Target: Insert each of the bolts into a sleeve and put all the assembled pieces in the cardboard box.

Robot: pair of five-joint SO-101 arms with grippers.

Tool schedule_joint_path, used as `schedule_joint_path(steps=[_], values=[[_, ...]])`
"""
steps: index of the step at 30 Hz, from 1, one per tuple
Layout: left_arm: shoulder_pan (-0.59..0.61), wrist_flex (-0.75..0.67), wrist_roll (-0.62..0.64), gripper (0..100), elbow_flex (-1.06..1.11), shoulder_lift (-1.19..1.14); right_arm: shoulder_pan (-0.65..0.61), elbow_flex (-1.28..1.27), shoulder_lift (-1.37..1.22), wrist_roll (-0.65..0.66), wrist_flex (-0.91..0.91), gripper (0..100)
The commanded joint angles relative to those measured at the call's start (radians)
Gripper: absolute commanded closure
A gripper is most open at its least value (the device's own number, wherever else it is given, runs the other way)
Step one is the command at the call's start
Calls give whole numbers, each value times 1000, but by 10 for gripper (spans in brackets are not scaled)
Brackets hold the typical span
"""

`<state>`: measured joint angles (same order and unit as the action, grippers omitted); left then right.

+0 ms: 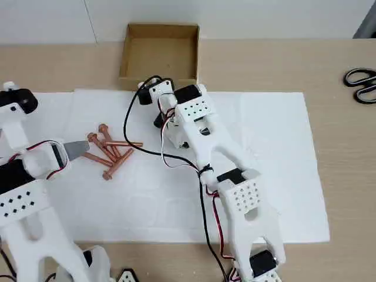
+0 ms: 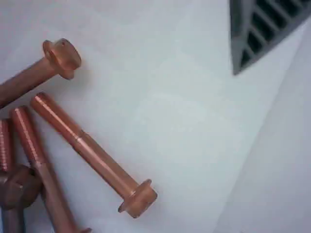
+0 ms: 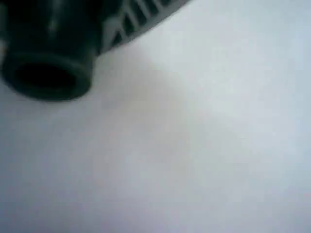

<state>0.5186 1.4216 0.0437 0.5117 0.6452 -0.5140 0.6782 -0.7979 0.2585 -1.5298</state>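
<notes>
The cardboard box (image 1: 161, 56) stands open at the table's far edge. Just in front of its near wall, the right gripper (image 1: 160, 117) is clamped on 1 black sleeve (image 3: 48, 65), low over the white sheet (image 1: 264, 176). The copper bolts (image 1: 111, 151) lie loose in a crossed pile on the sheet, in front of the box and left of it. The left gripper (image 1: 79, 147) sits just beside that pile, farther from the box; its grip I cannot tell. Scissors (image 1: 361, 85) lie well to the box's right.
</notes>
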Motion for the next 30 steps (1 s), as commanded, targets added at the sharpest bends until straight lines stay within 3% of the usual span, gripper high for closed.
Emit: schedule_joint_path(steps=[1, 14, 24, 30], values=[[6, 3, -3, 624, -12, 3, -10, 54, 64, 9, -73, 994], [6, 5, -3, 624, -12, 3, 71, 72, 255, -66, -168, 991], [5, 6, -29, 624, 25, 9, 298, -384, 535, -95, -148, 991], [2, 6, -28, 624, 22, 9, 328, -535, 532, -97, -73, 991]])
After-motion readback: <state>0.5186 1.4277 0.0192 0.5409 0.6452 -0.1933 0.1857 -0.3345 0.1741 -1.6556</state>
